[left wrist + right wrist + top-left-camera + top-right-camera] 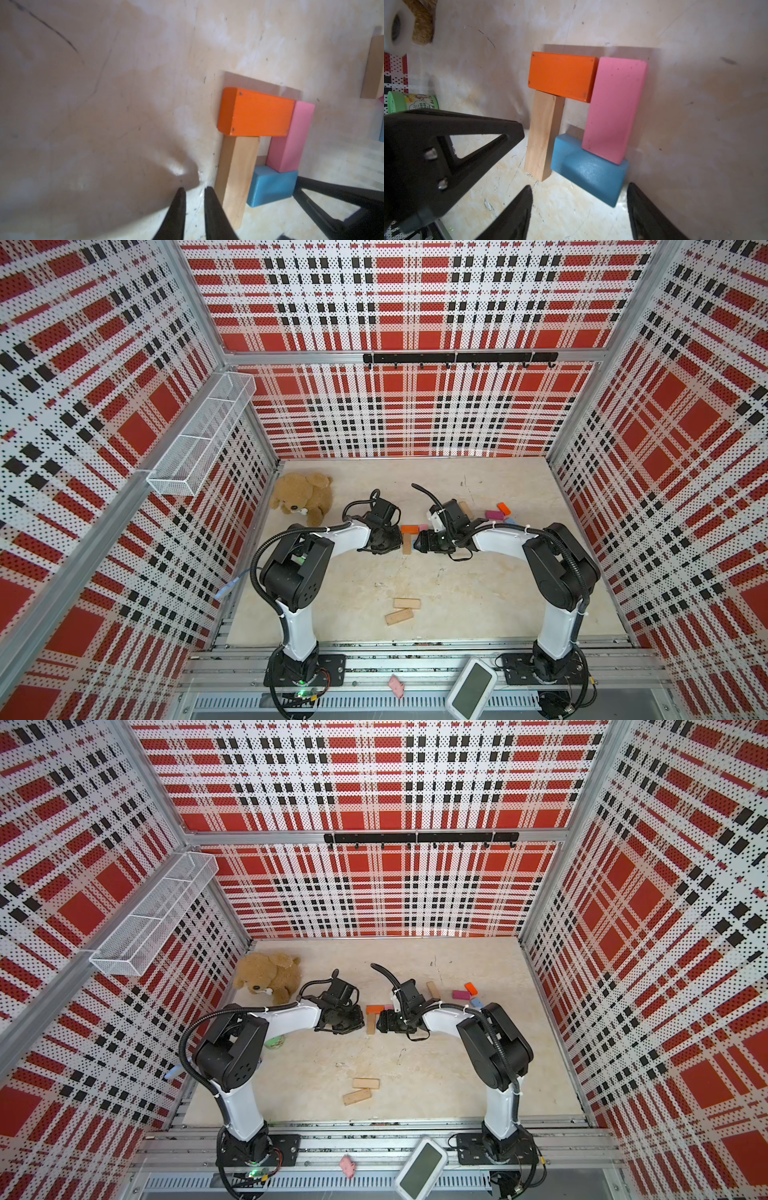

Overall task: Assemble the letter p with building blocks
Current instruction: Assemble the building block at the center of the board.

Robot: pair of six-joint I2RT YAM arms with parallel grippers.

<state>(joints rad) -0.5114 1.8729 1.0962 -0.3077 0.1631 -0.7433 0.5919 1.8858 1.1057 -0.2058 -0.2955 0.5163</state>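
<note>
Four building blocks lie together mid-table: an orange block across the end of a tan wood block, a light pink block along the other side, and a light blue block closing the loop. In both top views only the orange and tan blocks show clearly between the arms. My left gripper sits beside the tan block, its jaws a narrow gap apart with nothing between them. My right gripper stands open just short of the blue block's end, empty.
Two loose tan blocks lie toward the front. A tan, a magenta and an orange block lie behind the right arm. A teddy bear sits back left; a green cylinder toy lies by the left arm.
</note>
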